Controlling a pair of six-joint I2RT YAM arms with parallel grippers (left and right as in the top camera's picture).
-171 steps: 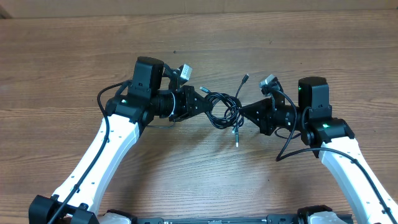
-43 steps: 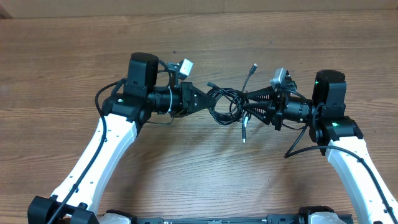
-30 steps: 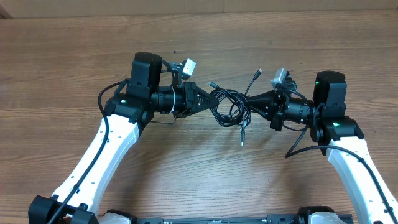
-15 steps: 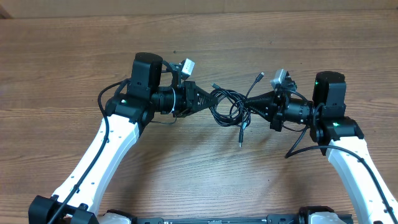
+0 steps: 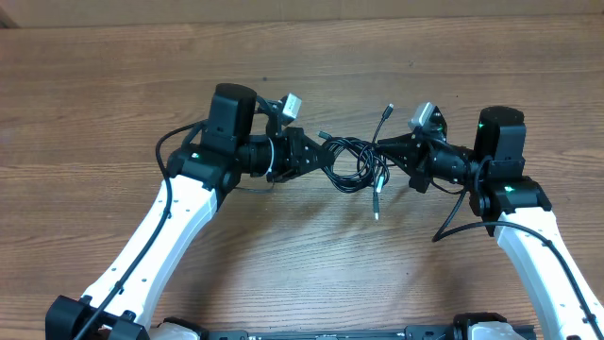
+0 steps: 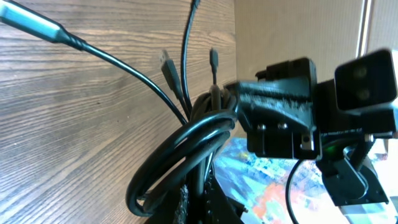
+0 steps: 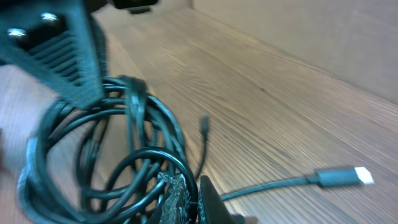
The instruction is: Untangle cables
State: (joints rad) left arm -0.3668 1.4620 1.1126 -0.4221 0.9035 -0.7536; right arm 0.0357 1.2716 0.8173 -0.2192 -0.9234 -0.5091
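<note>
Far left, behind the left pincer (image 5: 316,156), nothing but bare wooden tabletop (image 5: 94,85). Fingers of that pincer pressed together, clamped on the left rim of the cables (image 5: 351,162). Just beyond its tips, toward the right: a tight coil of thin black cords, several loops stacked and crossing, strung between the two arms; not resting on the wood but held well clear of it. Past the coil on the far side of both pincers, one loose end pointing away with a small dark plug (image 5: 388,111); on the near side, another end trailing toward the robot's base and finishing in a silvery tip (image 5: 376,210). In the left wrist view, more plug tips poking out of the knot right beside the opposing pincer. Immediately right of the coil, the right pincer (image 5: 382,151), likewise closed on the bundle's right rim, nose to nose with the left one, only the coil between. Judging by looks: very light, limp, smooth-jacketed cord, likely to slide through a loose pinch and to cinch tighter under a straight pull apart. Best to take hold just behind a free plug end, using the moulded tip as a stop for the fingers, then feed that end back through the loops; better not to yank at the plug necks, the likeliest place to kink.
</note>
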